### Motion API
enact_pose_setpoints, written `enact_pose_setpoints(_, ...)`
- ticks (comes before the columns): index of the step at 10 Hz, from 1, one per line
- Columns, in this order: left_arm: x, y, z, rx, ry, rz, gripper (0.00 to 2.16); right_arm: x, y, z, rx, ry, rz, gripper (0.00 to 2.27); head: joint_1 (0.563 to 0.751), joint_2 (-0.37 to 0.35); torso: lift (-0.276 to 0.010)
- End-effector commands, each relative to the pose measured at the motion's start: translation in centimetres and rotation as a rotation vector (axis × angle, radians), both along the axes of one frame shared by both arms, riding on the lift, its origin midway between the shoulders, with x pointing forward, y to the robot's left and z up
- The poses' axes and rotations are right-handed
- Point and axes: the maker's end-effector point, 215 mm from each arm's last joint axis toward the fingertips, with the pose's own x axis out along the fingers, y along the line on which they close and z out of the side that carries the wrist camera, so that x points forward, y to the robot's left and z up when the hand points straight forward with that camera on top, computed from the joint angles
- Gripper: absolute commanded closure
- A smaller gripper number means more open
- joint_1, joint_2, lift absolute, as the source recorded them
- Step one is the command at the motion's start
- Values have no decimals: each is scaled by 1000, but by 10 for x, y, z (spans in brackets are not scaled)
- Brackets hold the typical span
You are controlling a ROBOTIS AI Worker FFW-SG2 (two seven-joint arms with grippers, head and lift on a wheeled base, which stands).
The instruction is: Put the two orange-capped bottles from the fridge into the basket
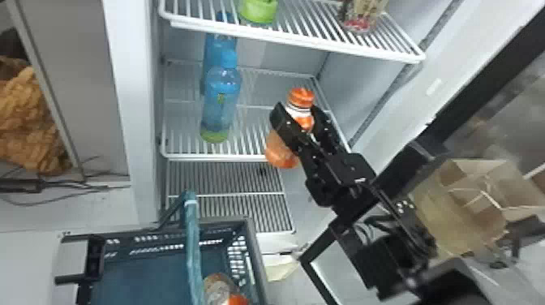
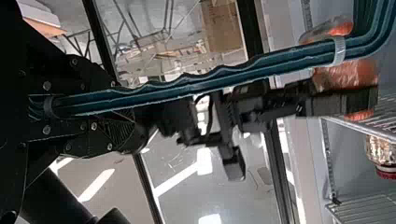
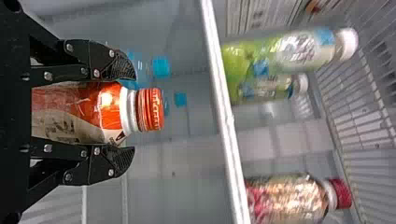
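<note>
My right gripper (image 1: 299, 117) is closed around an orange-capped bottle (image 1: 301, 97), which is held in the air at the front right of the fridge's middle shelf. In the right wrist view, both fingers of the right gripper (image 3: 125, 113) press the sides of the bottle's orange body (image 3: 70, 109), the cap (image 3: 151, 109) sticking out beyond them. Another orange-capped bottle (image 1: 221, 290) lies in the basket (image 1: 253, 259), beside its teal handle (image 1: 192, 243). In the left wrist view, my left gripper (image 2: 123, 99) clamps the handle (image 2: 187, 88).
Blue bottles (image 1: 222, 97) stand at the left of the middle shelf (image 1: 202, 155). The upper shelf (image 1: 300, 44) holds a green item (image 1: 259, 10) and a red-capped bottle (image 1: 359, 20). A fridge side wall (image 1: 144, 121) rises at left; an open cardboard box (image 1: 478, 194) sits at right.
</note>
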Motion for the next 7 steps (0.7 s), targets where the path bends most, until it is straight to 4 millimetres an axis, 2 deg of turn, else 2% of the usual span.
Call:
enact_pose_setpoints(1, 0, -1, 0, 0, -1, -3, 1190, -35, 38, 9, 53, 80, 94, 825, 695, -350, -235)
enact_pose_setpoints(2, 1, 0, 1, 0, -4, -1, 1190, -55, 53, 12, 60, 124, 137, 825, 695, -350, -235)
enact_pose_setpoints(3, 0, 0, 0, 0, -2, -1, 1190, -69, 60, 5, 57, 176, 159, 825, 695, -350, -235)
enact_pose_setpoints(5, -1, -1, 0, 0, -1, -3, 1190, -96, 76, -14, 66, 291, 211, 825, 695, -350, -235)
enact_pose_setpoints(7, -1, -1, 1, 0, -2, -7, 1190, -122, 90, -43, 41, 440, 271, 825, 695, -350, -235)
